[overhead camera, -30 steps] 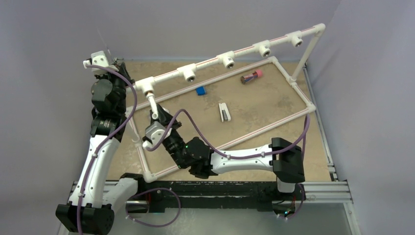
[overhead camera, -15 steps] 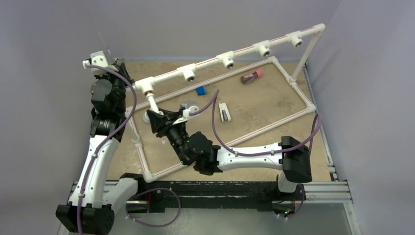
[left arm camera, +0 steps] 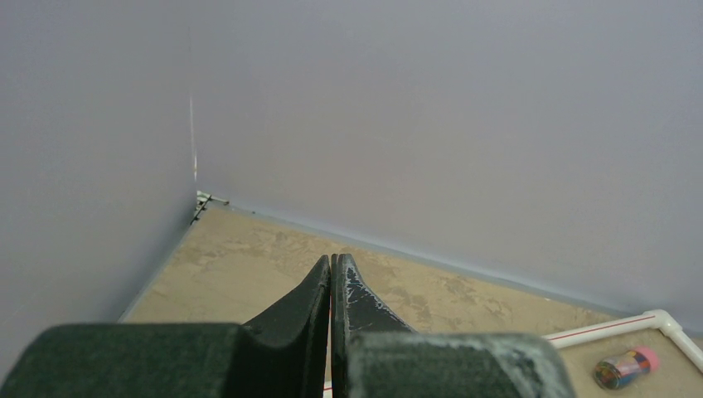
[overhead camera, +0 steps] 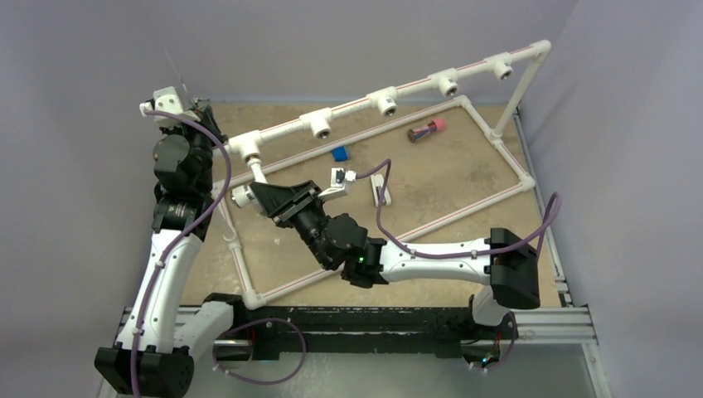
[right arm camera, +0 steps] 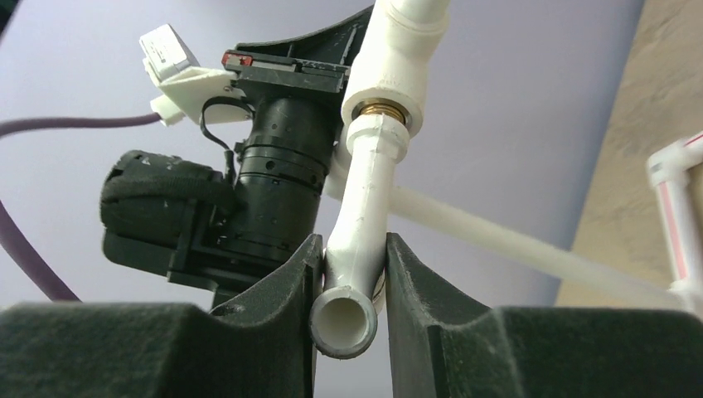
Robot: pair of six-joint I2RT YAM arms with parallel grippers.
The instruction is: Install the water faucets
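A white water faucet [overhead camera: 251, 172] hangs by its brass threaded end from the leftmost T fitting [overhead camera: 246, 148] of the raised white pipe rail. My right gripper [overhead camera: 259, 194] is shut on its curved spout. In the right wrist view the spout [right arm camera: 365, 207] is pinched in my right gripper [right arm camera: 352, 278], its open end towards the camera, and the threads sit in the fitting [right arm camera: 396, 58]. My left gripper [overhead camera: 201, 116] is raised at the rear left corner; the left wrist view shows it [left arm camera: 332, 278] shut and empty. No other faucet is in view.
Other T fittings [overhead camera: 322, 125] [overhead camera: 386, 103] [overhead camera: 448, 83] on the rail have empty sockets. On the table inside the white pipe frame [overhead camera: 497, 143] lie a blue block [overhead camera: 339, 153], a white-and-black flat piece [overhead camera: 380, 194] and a coloured cylinder with pink cap [overhead camera: 426, 129].
My right wrist has rolled, swinging its camera from the left over to the right, and the faucet has turned with it in the fitting. The left arm has not moved.
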